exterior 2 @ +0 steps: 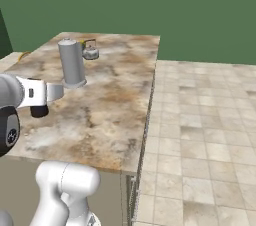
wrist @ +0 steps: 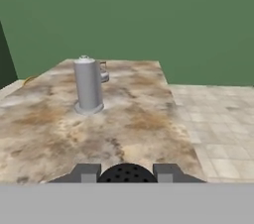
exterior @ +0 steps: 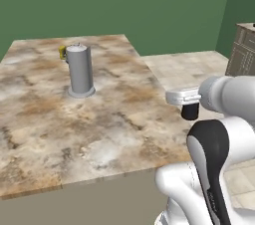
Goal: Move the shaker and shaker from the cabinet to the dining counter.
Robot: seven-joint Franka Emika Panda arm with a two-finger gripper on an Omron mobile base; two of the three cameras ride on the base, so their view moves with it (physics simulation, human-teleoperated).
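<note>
The gripper was pinching a small black shaker; in the hand view its rounded, dotted top sat squeezed between the two grey fingers. In the left base view the shaker hung as a dark stub under the hand, apparently just past the table's near right edge rather than over the stone. In the right base view the same stub appeared above the marbled table, near its front edge. The two views disagreed enough that I could not tell whether the shaker was over the top yet.

That uncertainty seemed to be the main risk. If the gripper had let go from where it was, the shaker could have missed the edge and dropped to the tiled floor, or caught the rim and tipped over. The grip also seemed to be near the narrow top, so the piece might have swung or slipped during a fast reach.

Further in, a tall grey cylinder stood upright toward the far half of the table, with a small yellowish item just behind it near the far edge. A long reach inward could have knocked the cylinder. Only one shaker could be seen, so by my reckoning the second one remained to be delivered.
</note>
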